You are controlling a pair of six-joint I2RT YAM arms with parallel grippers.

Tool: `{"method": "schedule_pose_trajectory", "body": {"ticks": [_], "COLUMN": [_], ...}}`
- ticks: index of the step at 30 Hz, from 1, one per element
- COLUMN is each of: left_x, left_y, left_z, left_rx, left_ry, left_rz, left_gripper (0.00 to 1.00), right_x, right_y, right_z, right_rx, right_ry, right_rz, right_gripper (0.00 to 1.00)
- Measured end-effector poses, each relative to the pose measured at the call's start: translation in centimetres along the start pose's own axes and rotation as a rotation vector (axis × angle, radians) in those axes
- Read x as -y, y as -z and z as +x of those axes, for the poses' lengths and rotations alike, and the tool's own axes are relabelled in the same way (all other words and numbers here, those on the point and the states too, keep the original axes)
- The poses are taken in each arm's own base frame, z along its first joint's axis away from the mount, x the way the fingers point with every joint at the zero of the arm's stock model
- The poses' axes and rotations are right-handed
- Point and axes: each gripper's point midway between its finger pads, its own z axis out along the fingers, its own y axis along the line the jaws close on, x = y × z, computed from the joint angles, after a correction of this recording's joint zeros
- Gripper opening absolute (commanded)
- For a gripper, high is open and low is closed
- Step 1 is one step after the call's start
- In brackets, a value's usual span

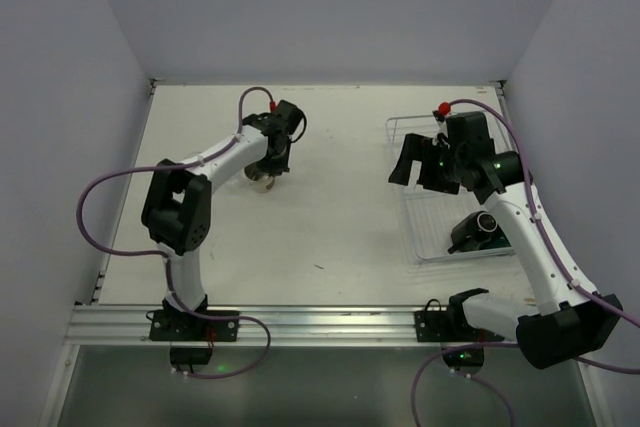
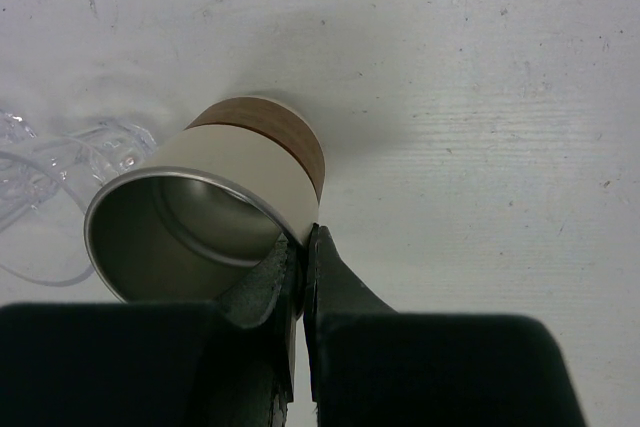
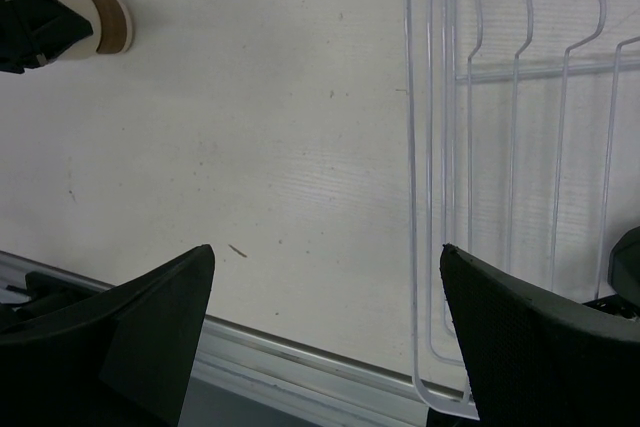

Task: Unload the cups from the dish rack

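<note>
We are clamping the left pincer (image 2: pixel 300 249) on the rim of the cream cup (image 2: pixel 240 162), well left of the dish rack (image 3: pixel 409 147); the right pincer (image 3: pixel 328 252) is gaping empty over its left edge.

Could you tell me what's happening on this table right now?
The left gripper is pinching the rim of a cream cup with a brown band, low over the table and well away from the dish rack. I cannot tell whether the cup touches down. The right gripper hangs open by the rack's left edge, holding nothing. One dark cup is in the rack.
</note>
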Motion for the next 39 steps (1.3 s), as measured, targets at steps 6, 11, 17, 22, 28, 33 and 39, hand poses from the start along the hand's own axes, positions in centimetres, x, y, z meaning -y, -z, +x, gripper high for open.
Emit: {"method": "schedule_pose_trajectory", "body": {"ticks": [6, 11, 17, 22, 28, 33, 39], "left_x": [0.1, 0.1, -0.2, -0.6, 2.5, 7.4, 10.0], "left_y": [-0.2, -0.2, -0.2, 1.8, 11.8, 20.6, 20.8], "left_z": [0.1, 0.0, -0.1, -0.9, -4.5, -3.1, 1.8], "left_rx": [-0.007, -0.005, -0.001, 0.033, 0.274, 0.435, 0.409], "left_ry": [-0.004, -0.003, 0.002, 0.006, -0.009, -0.044, -0.058], "left_rz": [0.003, 0.002, -0.008, -0.015, 0.114, 0.422, 0.641], "left_gripper": [0.23, 0.34, 0.37, 0.41, 0.43, 0.45, 0.46], "right_x": [0.0, 0.0, 0.0, 1.7, 6.8, 10.3, 12.9], "right_y": [-0.1, -0.1, -0.1, -0.1, 0.7, 2.6, 6.8], "right_z": [0.0, 0.0, 0.0, -0.1, 1.0, 2.2, 3.0], "right_rx": [0.000, -0.001, -0.001, 0.018, -0.004, -0.012, 0.089], "right_ry": [0.000, 0.000, 0.000, -0.007, -0.104, -0.224, -0.389], "right_rz": [0.000, 0.000, 0.001, 0.092, 0.390, 0.562, 0.621], "right_gripper": [0.96, 0.96, 0.96, 0.96, 0.96, 0.96, 0.96]}}
